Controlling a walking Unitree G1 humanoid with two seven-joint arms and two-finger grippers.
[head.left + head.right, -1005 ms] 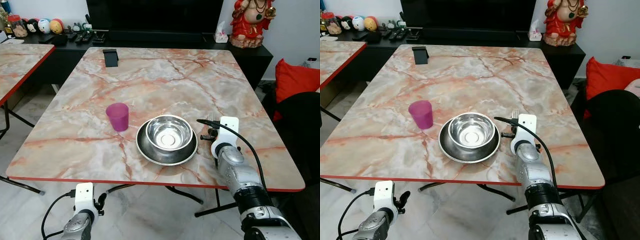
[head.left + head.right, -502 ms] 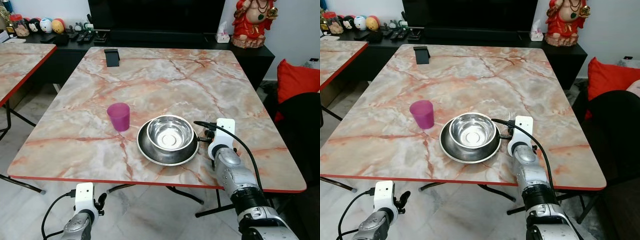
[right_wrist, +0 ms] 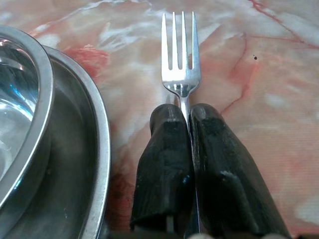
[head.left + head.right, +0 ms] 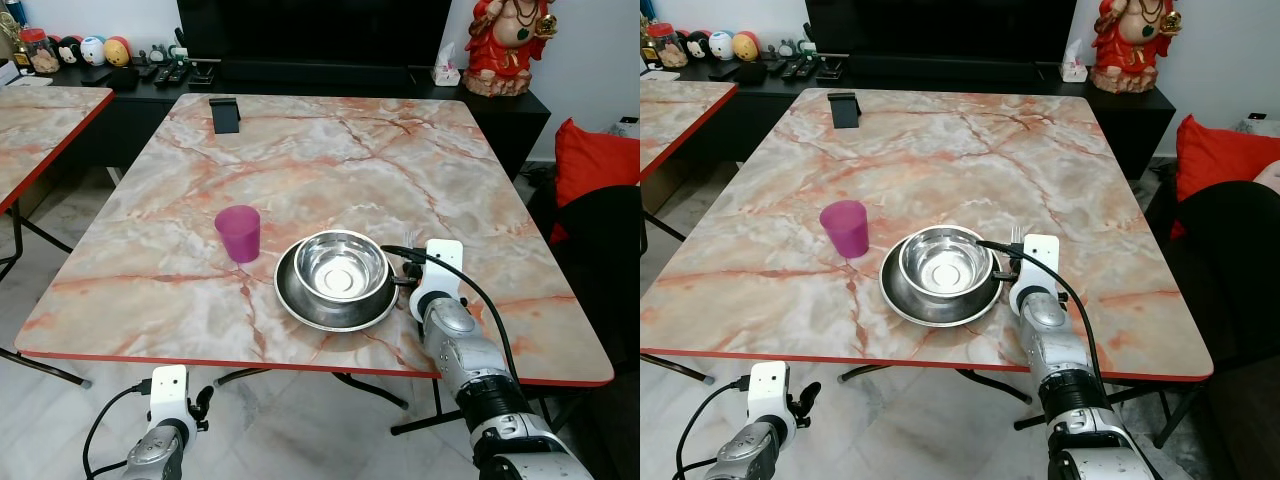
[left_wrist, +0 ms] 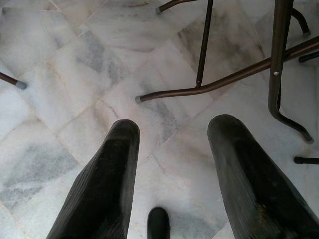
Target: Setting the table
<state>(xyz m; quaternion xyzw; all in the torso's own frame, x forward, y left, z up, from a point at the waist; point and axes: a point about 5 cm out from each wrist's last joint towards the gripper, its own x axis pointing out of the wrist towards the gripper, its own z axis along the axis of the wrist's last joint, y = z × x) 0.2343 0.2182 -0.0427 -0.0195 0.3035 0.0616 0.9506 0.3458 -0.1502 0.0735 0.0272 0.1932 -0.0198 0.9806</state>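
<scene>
— Fork (image 3: 181, 55) position?
— Clamped in my right gripper (image 3: 188, 112), just right of the steel plate (image 4: 300, 303) holding the bowl (image 4: 340, 266), near table edge.
— Left gripper (image 5: 174, 149)?
— Fingers spread, hanging over the floor.

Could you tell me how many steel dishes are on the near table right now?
2. A steel bowl sits inside a wider steel plate near the table's front edge. The right gripper, holding a fork, is just to their right. None seem hidden.
</scene>
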